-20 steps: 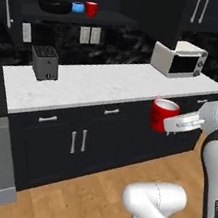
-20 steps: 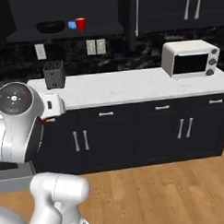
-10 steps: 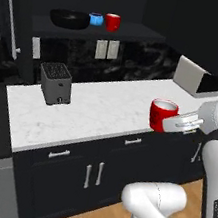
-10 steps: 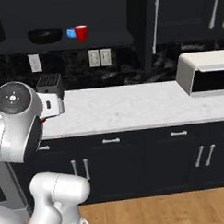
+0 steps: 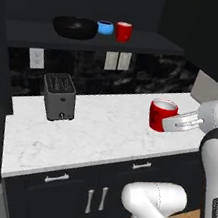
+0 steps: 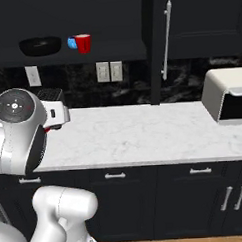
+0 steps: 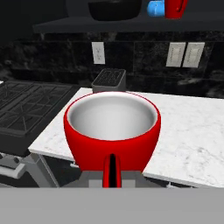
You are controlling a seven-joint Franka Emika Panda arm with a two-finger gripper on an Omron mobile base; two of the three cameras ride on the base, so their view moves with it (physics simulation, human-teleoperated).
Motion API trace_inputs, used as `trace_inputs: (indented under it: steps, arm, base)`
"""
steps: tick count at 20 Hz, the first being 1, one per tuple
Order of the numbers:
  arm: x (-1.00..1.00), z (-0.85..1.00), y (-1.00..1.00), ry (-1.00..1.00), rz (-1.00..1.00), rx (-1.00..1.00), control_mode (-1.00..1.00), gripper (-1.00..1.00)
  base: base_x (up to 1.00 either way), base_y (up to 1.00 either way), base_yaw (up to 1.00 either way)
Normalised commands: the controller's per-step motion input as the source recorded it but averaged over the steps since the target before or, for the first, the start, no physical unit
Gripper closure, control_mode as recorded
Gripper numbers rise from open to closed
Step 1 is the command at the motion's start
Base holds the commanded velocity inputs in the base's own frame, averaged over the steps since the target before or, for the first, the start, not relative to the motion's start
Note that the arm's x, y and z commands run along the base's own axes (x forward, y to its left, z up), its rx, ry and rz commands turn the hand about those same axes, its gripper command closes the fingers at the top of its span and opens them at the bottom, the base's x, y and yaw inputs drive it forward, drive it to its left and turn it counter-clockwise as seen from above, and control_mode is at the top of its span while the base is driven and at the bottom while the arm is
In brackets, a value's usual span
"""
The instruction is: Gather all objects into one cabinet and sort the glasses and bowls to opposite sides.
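White marble counter [image 5: 101,135], dark kitchen — hand [image 5: 179,124] grasping red cup [image 5: 160,115], upright.

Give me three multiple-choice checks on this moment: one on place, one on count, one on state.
1. Where is the toaster?
A. on the counter
B. on the cabinet shelf
C. on the floor

2. How many red cups are there?
A. one
B. two
C. four

3. What is the hand doing?
A. open over the counter
B. shut on a red cup
C. shut on the blue bowl

Answers:
1 A, it stands on the white counter.
2 B, one cup on the shelf beside the blue bowl, one cup at the hand.
3 B, the hand grips the cup by its handle above the counter.
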Motion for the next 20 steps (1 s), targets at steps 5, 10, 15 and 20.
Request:
trace_inputs:
  steps: [5, 10, 15, 20]
  arm:
    - [0.00, 0.00, 0.00, 0.00, 0.00, 0.00, 1.00, 1.00]
    - [0.00, 0.00, 0.00, 0.00, 0.00, 0.00, 1.00, 1.00]
    - [0.00, 0.00, 0.00, 0.00, 0.00, 0.00, 1.00, 1.00]
    - [0.00, 0.00, 0.00, 0.00, 0.00, 0.00, 1.00, 1.00]
  base:
    - [0.35, -0.36, 0.23]
    - [0.26, -0.24, 0.26]
    - [0.18, -0.05, 0.20]
    - [0.44, -0.05, 0.14]
